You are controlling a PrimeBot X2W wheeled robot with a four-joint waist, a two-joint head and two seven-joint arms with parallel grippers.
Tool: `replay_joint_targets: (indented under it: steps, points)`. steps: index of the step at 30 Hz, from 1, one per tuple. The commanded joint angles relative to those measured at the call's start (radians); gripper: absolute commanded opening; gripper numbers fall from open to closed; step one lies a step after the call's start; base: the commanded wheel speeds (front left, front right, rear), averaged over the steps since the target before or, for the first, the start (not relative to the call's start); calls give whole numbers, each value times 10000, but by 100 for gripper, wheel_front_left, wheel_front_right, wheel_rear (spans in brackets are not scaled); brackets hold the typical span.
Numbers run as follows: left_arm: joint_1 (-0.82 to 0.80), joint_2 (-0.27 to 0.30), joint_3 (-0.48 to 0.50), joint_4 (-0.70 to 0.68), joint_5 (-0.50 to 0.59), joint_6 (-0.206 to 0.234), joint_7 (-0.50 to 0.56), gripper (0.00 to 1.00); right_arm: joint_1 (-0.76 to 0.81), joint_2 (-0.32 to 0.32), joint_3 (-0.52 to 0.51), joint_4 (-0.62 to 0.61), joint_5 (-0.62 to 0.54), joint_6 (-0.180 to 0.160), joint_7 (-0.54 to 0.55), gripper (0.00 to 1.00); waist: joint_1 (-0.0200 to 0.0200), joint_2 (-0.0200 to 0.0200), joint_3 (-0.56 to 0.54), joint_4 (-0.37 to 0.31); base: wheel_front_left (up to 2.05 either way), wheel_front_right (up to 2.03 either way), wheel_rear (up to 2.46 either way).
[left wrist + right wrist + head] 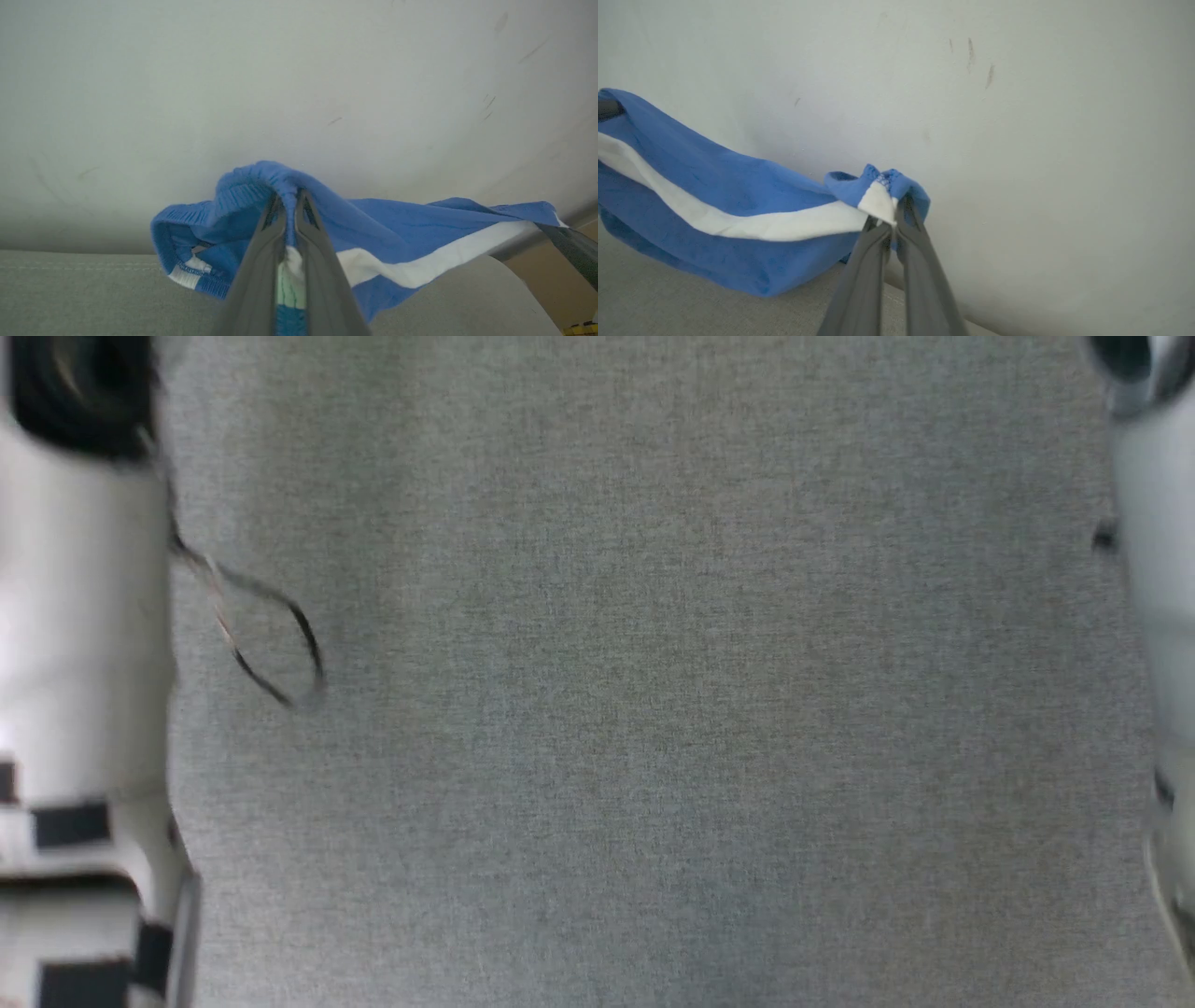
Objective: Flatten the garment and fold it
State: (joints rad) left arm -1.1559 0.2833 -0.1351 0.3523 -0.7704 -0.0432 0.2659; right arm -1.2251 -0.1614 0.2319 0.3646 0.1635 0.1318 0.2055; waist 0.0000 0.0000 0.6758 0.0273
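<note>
My left gripper (289,198) is clamped on the garment (397,228), the two dark fingers pressed together with a bunched fold of blue cloth and a bit of white pinched between them near the tips. The fabric humps over my fingertips there, and a ribbed edge (187,217) curls down to the left of the grip. My right gripper (896,205) is likewise closed on the cloth, gripping a corner where the white band (752,224) ends against a stitched blue hem. The garment hangs lifted between my two grippers as a slack span, the white band running along its length from one grip to the other. In the left wrist view the far end reaches my right gripper's dark fingers at the right edge. It is held in front of a pale wall (1041,140) that carries a few dark scuff marks, and above a grey cloth surface (70,289). Its lowest blue fold sags close to that surface, and I cannot tell whether it touches. The head view is blurred: it looks down on the same grey weave, with my pale forearms (84,616) along both side edges and a thin dark cable (271,644) looping out beside the left one
</note>
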Motion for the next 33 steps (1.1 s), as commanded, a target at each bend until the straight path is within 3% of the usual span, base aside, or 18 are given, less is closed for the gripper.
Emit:
replay_joint_targets:
  steps: [1,7,15,23,33]
  points:
    - [675,-52,-12,-332,-174,-32,105,0,736,-208,8,-467,349,-11,29,0,0,0,-719,0,0,0,0]
    - [3813,-131,-138,-2355,-620,172,443,0,4313,-574,-828,-2921,1270,-11,534,0,0,0,-1886,-194,0,0,0]
    - [7697,-126,-391,-4423,-623,785,468,0,8405,87,-2279,-5308,1585,-11,1039,0,0,0,-2888,-399,0,0,0]
    - [10030,85,-621,-5018,-541,998,482,0,10852,667,-2617,-5705,1944,-11,1500,0,0,0,-3641,-455,0,0,0]
    - [12643,593,-1019,-5352,-759,964,979,0,13414,775,-3073,-5958,2512,-11,2910,0,0,0,-5012,-431,0,0,0]
